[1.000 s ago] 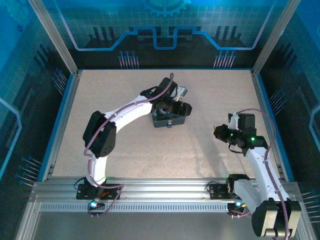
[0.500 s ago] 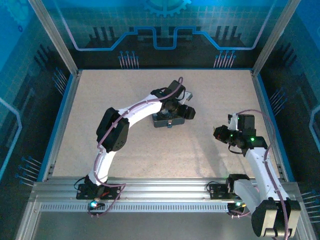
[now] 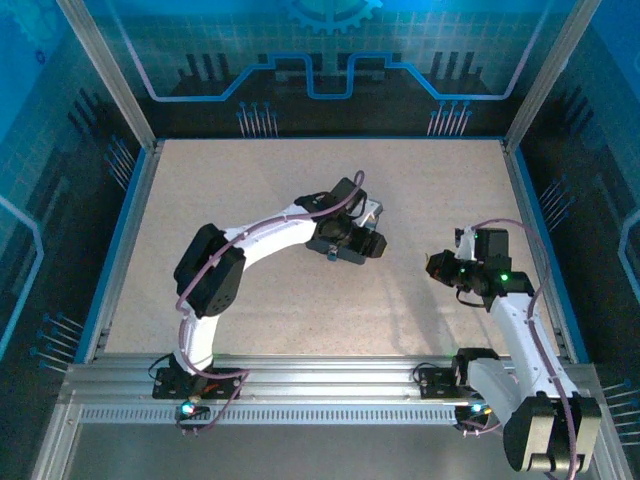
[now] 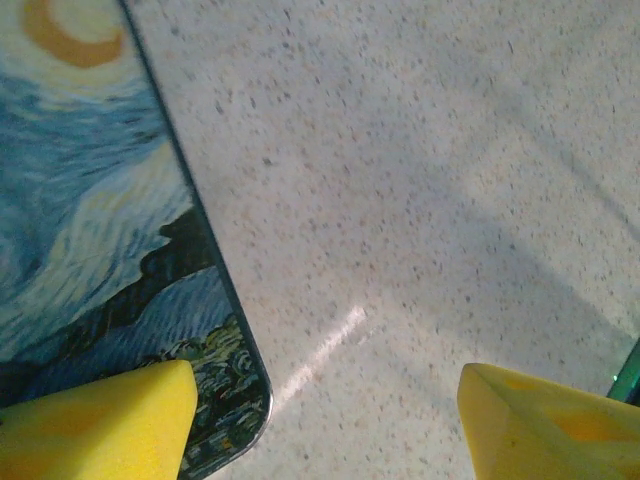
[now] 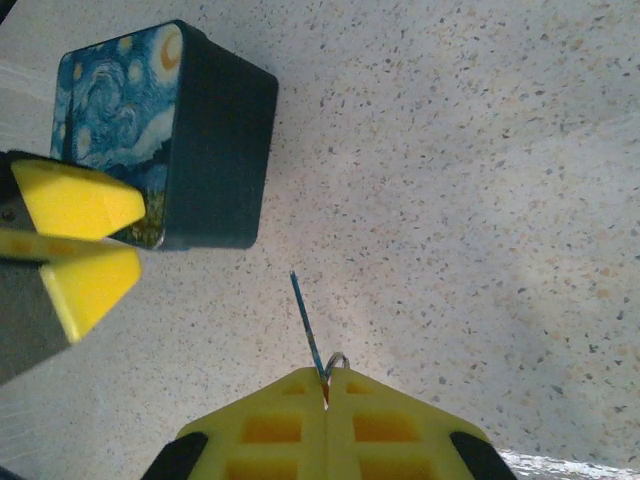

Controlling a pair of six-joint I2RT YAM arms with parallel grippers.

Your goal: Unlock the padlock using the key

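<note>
Broadly, the speckled desk (image 3: 230,180) carries one big thing: a painted tin (image 5: 215,140) with a swirling blue lid, sitting about mid-desk and a little toward the far side. The left arm (image 3: 265,232) bends over it from the near left. The left pincer (image 4: 328,405) hangs above a corner of the tin with its yellow fingers spread wide, one over the lid and the other over bare desk, and nothing is gripped between them.

The right arm (image 3: 520,325) stands at the near right, well apart from the tin. The right pincer (image 5: 327,382) is closed tight on the key (image 5: 306,318); its thin blade sticks out past the fingertips toward the tin, and a small ring shows at the pinch.

Where the padlock sits I cannot tell. It is too small to pick out, and the left wrist covers much of the tin from above.

By my reading the task is at an early stage. The key is in hand but nowhere near a keyhole. Steadying the lock, inserting the key, turning it and freeing the shackle all remain.
</note>
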